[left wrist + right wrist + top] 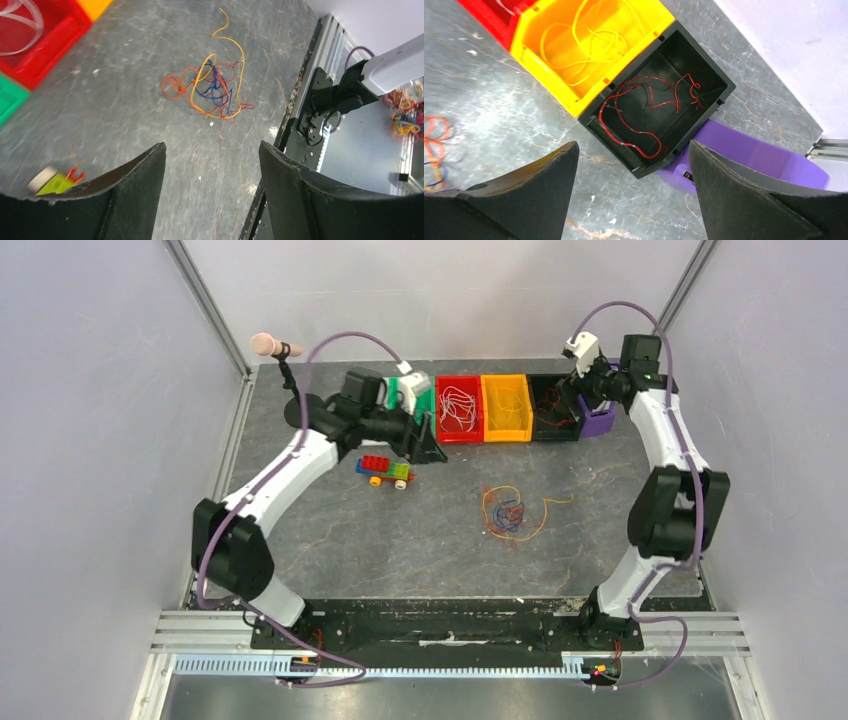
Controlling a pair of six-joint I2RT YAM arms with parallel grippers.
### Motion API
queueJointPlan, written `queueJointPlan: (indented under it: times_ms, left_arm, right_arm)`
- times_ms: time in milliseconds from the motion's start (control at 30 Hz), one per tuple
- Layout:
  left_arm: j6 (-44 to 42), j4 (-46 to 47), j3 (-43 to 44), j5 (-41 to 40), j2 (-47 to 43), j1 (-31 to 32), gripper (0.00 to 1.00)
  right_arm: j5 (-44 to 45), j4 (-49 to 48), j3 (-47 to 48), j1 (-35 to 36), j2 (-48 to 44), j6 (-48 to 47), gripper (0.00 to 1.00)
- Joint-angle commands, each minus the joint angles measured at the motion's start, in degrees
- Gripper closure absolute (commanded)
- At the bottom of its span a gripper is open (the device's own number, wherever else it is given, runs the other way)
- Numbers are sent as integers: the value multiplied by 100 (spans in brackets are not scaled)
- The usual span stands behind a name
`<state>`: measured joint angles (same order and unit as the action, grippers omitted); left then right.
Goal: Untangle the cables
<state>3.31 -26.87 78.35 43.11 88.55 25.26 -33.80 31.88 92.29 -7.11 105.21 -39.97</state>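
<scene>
Grey, scuffed table (330,540) is carrying the cables (510,512), a loose tangle lying at centre frame, well apart from both arms. Left gripper (210,150) is hanging by the green bin (7,100) at upper centre, jaws apart and empty, with a toy brick car (385,471) sitting just below. Right gripper (634,150) is hovering at upper right over a black bin (704,65) holding a red wire (644,107), jaws spread wide, gripping nothing. Red (458,438) and yellow (507,435) bins are standing between the grippers.
</scene>
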Motion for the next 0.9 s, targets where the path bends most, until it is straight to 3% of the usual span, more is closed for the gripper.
queueJointPlan:
  times_ms: [0,233,500,567,667,733,800,867]
  left_arm:
    - [-307,916,152,-185,716,699,26]
    - [-226,1367,1303,-81,2544,1428,31]
    - [-724,1112,2216,-539,3716,1751,36]
    - [-795,1059,2259,-605,3821,1772,46]
    - [-798,962,2244,-501,3736,1780,76]
    - [-819,932,2150,-359,3559,1781,88]
    - [-801,897,2010,-310,3346,1773,97]
    - [-720,905,1818,-312,3130,1764,98]
  right_arm:
    - [-652,447,-453,-36,-759,347,16]
    - [-1291,820,-1691,-35,-1450,1444,23]
    - [-892,563,-3178,-36,-2137,1711,22]
    - [-826,322,-3475,-28,-2256,1894,22]
    - [-660,-268,-3957,-7,-2421,2494,22]
    - [-662,-551,-4216,74,-2456,2736,22]
    - [-579,-834,-4433,218,-2470,2906,21]
    - [-507,-1155,-4602,351,-2452,3149,20]
